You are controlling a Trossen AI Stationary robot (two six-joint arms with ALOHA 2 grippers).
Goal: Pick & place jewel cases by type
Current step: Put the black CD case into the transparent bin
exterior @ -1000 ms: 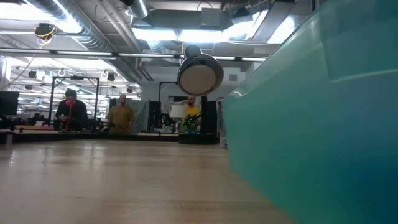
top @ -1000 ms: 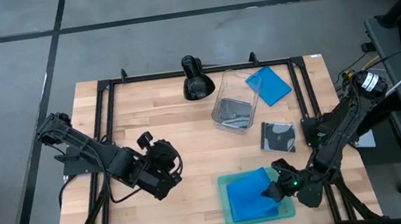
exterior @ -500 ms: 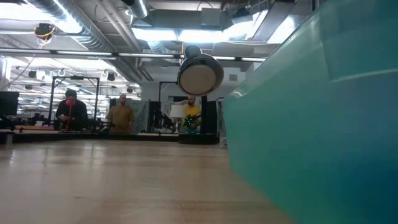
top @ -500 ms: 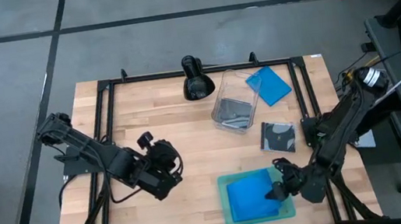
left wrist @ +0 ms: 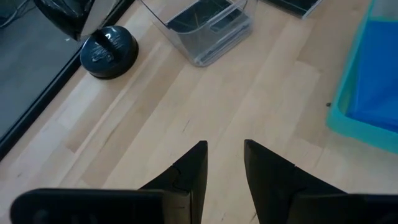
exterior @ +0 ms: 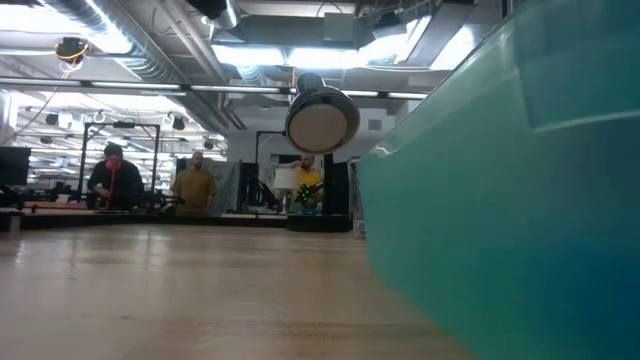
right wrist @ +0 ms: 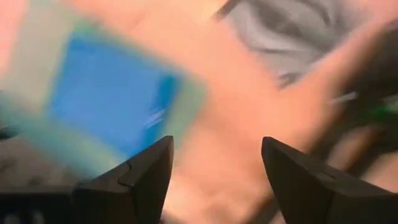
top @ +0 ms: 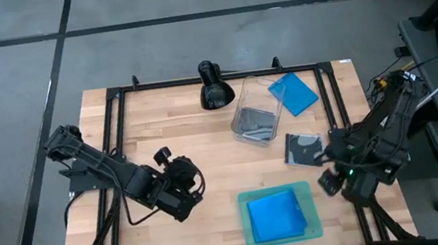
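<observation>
Blue cases (top: 276, 216) are seen lying flat in the teal tray (top: 314, 231) at the table's (top: 132, 238) near edge, with nothing gripping them. The right gripper (top: 330, 182) is moving quickly up and away from the tray's right side, its fingers (right wrist: 137, 177) spread wide apart and empty. Another blue case (top: 293, 93) is left near the far edge, a black disc case (top: 303, 148) lies between it and the tray, and a dark case is held in the clear tub (top: 255, 120). The left gripper (top: 187, 187) is parked over bare wood, its fingers (left wrist: 189, 171) narrowly parted and empty.
</observation>
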